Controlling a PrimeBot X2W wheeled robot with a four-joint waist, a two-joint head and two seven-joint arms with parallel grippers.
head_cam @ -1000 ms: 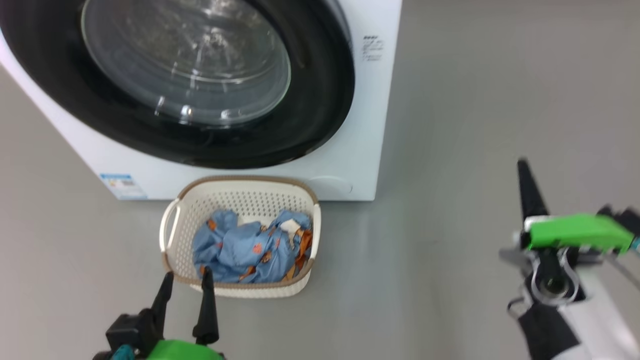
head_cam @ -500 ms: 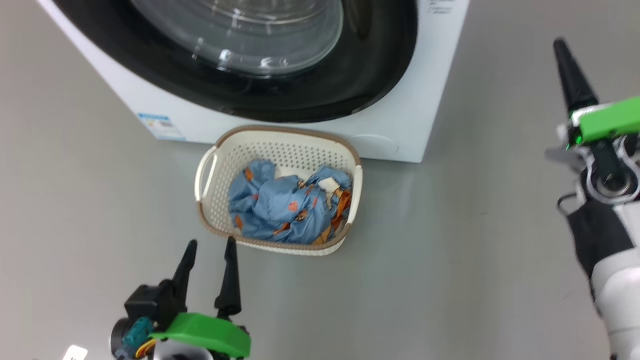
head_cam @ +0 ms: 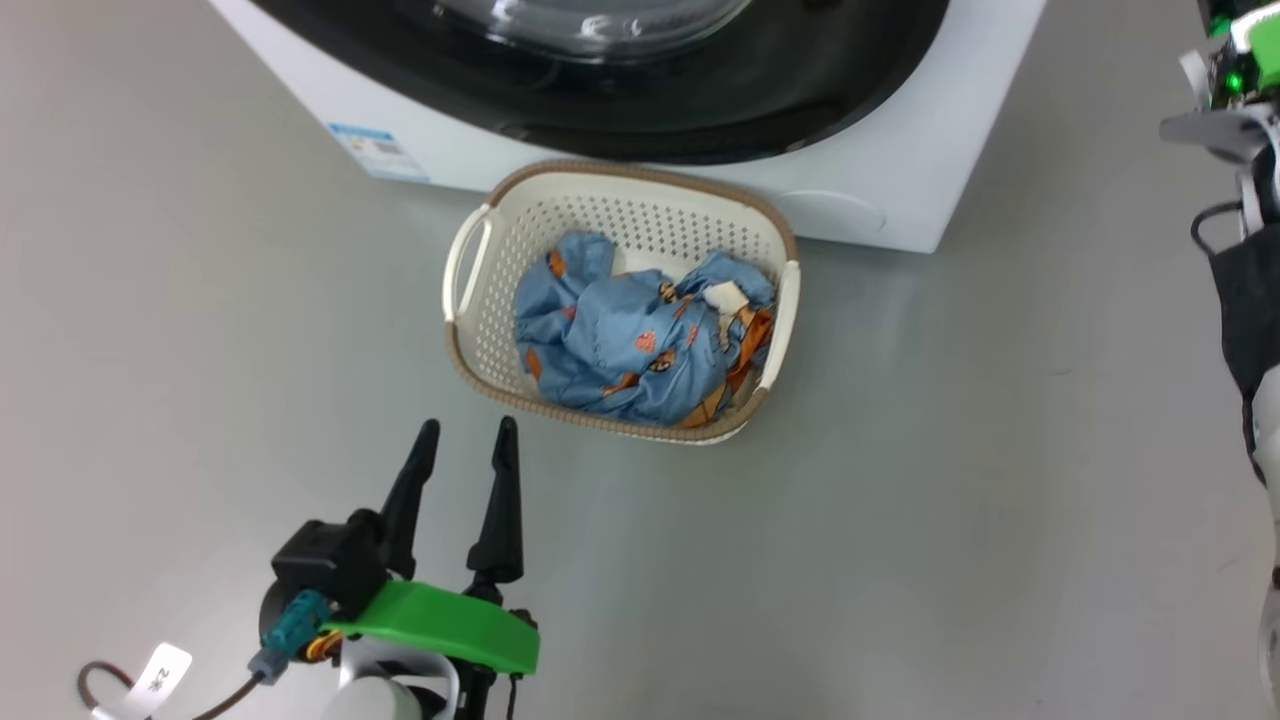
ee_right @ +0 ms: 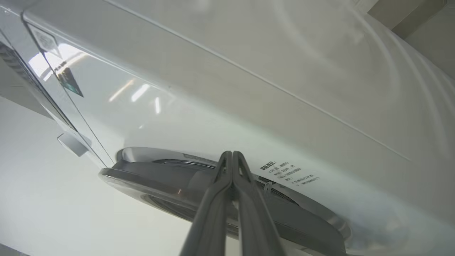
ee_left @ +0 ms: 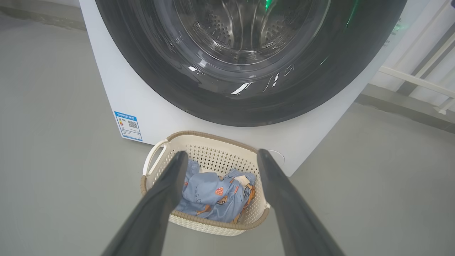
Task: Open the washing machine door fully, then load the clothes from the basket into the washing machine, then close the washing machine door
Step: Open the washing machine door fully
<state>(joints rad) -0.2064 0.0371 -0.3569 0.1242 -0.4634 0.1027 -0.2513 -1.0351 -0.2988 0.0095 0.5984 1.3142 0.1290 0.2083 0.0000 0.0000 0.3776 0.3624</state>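
Observation:
The washing machine (head_cam: 900, 200) stands at the top of the head view, and its door (head_cam: 700, 110) with the black rim lies against the white front. In front of it on the floor is the basket (head_cam: 470, 350) holding the clothes (head_cam: 630, 340), crumpled light blue fabric. My left gripper (head_cam: 468, 428) is open and empty, just short of the basket's near left corner. In the left wrist view the left gripper (ee_left: 220, 154) frames the basket (ee_left: 209, 220) and the clothes (ee_left: 209, 195). In the right wrist view my right gripper (ee_right: 230, 153) is shut and empty, its tips at the door (ee_right: 170, 177) rim.
Grey floor (head_cam: 950, 500) stretches around the basket and to the right of the machine. My right arm (head_cam: 1240, 150) rises along the right edge of the head view. A blue sticker (ee_left: 128, 125) marks the machine's lower left front. A white railing (ee_left: 419, 81) stands behind the machine.
The head camera has tilted down, so machine and basket slid up the picture. My right arm has risen toward the machine, its fingers leaving the head view. The left gripper stays open.

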